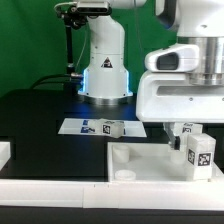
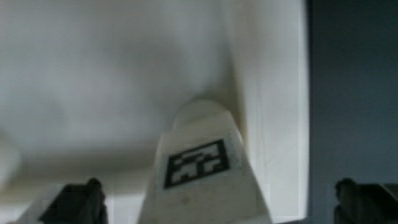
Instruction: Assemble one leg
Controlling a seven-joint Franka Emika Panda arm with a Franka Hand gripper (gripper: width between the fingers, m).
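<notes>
A white leg (image 1: 199,155) with a black-and-white tag stands upright at the near corner of the large white tray-like part (image 1: 150,168), on the exterior view's right. My gripper (image 1: 190,132) hangs just above it. In the wrist view the leg (image 2: 205,160) rises between my two dark fingertips (image 2: 75,203), with a gap on each side. The jaws stand wide apart and open around the leg without touching it. A second leg (image 1: 108,128) lies on the marker board (image 1: 80,127).
The robot base (image 1: 105,70) stands at the back on the black table. A white part (image 1: 4,152) shows at the exterior view's left edge. A long white edge (image 1: 60,195) runs along the front.
</notes>
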